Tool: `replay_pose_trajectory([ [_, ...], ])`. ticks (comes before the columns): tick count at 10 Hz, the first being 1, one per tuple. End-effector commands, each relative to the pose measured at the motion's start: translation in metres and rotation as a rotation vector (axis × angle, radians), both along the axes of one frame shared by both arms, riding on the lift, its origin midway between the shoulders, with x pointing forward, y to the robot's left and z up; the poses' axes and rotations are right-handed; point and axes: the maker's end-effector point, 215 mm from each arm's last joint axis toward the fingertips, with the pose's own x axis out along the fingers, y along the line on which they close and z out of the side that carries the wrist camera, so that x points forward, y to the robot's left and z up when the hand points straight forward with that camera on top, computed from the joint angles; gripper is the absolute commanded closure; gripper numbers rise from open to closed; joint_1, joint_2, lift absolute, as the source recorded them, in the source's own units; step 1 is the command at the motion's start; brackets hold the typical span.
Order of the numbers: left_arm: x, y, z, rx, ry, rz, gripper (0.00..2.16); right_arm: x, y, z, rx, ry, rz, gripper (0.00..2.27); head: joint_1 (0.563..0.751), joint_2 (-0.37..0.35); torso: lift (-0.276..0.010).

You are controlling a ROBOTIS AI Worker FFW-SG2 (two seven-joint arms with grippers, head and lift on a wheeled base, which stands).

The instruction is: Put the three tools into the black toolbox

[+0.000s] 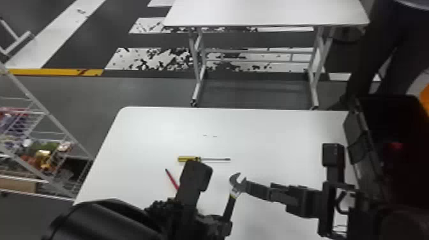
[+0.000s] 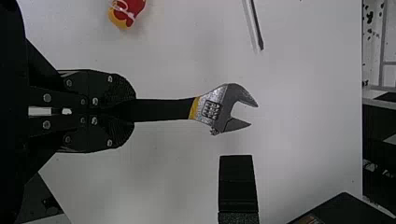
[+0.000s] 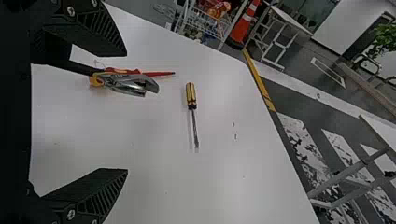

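The black left gripper clamps the silver, black-handled adjustable wrench over the white table, long axis toward its far edge, head beside the right gripper's parted fingers.

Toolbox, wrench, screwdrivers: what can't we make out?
Toolbox contents, head view: lost in shadow.
Wrench, handle's rear end, left wrist view: hidden by left pincer.
Red screwdriver, handle, head view: behind left arm.
Yellow screwdriver, handle, left wrist view: cut off by picture edge.
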Motion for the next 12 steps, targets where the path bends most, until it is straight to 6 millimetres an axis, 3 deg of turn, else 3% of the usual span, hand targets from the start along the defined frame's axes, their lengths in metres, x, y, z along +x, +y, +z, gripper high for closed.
replay_pose_trajectory([
  [1,0.001,-0.004,-0.001,0.002,0.001,-0.009,2.13,-0.004,0.003,0.000,0.010,0.005,0.004,0.12,0.695,0.138,-0.051],
  [10,-0.006,-0.033,-0.002,-0.004,0.004,-0.066,2.13,-0.010,0.015,-0.008,0.031,0.010,0.021,0.18,0.695,0.114,-0.051],
  [11,-0.006,-0.035,-0.002,-0.005,0.003,-0.070,2.13,-0.011,0.015,-0.008,0.034,0.009,0.024,0.53,0.695,0.108,-0.051],
  [12,-0.004,-0.034,-0.004,0.001,0.003,-0.070,2.13,-0.012,0.016,-0.006,0.043,0.007,0.032,1.11,0.695,0.106,-0.051],
])
